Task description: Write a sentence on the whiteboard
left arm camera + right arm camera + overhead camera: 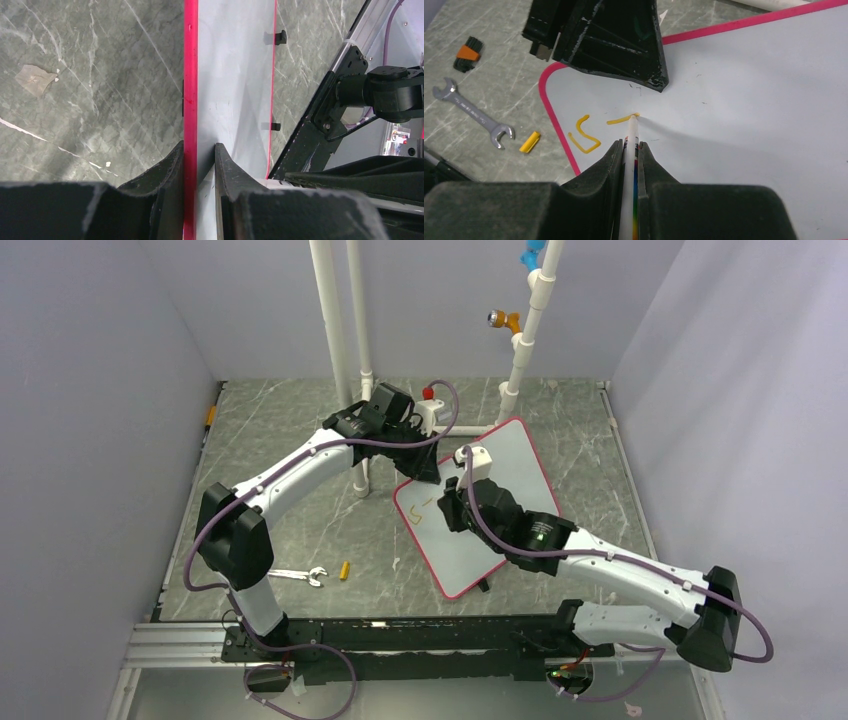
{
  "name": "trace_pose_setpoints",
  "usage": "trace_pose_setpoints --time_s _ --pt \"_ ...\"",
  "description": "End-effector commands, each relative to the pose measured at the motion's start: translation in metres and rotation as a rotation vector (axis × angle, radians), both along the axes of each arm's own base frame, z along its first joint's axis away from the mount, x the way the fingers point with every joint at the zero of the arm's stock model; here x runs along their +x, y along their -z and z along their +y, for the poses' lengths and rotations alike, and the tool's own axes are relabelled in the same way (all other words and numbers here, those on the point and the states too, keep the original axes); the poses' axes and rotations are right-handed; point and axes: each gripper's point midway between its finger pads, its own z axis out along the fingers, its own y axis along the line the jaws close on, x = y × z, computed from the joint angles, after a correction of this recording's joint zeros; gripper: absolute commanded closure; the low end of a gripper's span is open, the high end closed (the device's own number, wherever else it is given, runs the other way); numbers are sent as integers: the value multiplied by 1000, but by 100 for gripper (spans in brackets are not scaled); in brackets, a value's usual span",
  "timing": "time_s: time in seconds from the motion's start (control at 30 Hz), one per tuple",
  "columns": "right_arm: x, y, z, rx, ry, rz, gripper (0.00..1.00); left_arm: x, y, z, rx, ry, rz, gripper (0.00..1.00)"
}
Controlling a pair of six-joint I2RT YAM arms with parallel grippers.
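Note:
The whiteboard (520, 470), white with a red-pink rim, lies tilted at the table's middle. My left gripper (428, 468) is shut on its far left rim; in the left wrist view (199, 150) the fingers pinch the pink edge (190, 75). My right gripper (452, 508) is shut on a white marker (630, 145) whose tip touches the board (749, 100). The sentence (584, 136) is only an orange-yellow "s" and a short stroke at the marker tip; it also shows faintly in the top view (418, 512).
A silver wrench (298, 576) and a yellow marker cap (345, 570) lie on the grey table left of the board, both also in the right wrist view, wrench (474, 114) and cap (530, 142). White pipes (345, 330) stand at the back.

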Motion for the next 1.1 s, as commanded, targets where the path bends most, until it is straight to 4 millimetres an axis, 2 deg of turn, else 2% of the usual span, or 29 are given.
trace_pose_setpoints --time_s 0.0,0.17,0.43,0.73,1.07 --pt "-5 -24 4 68 -48 -35 100 6 -21 0 -18 2 -104 100" --pt "-3 -34 10 93 -60 -57 100 7 -20 1 -13 -1 -106 100" --pt "12 -31 23 51 -39 -50 100 6 -21 1 -15 3 -107 100" --pt "19 -20 20 49 -14 -15 100 6 -22 1 -14 4 -109 100" --pt "6 5 15 29 -49 52 100 6 -23 1 -14 3 -112 100"
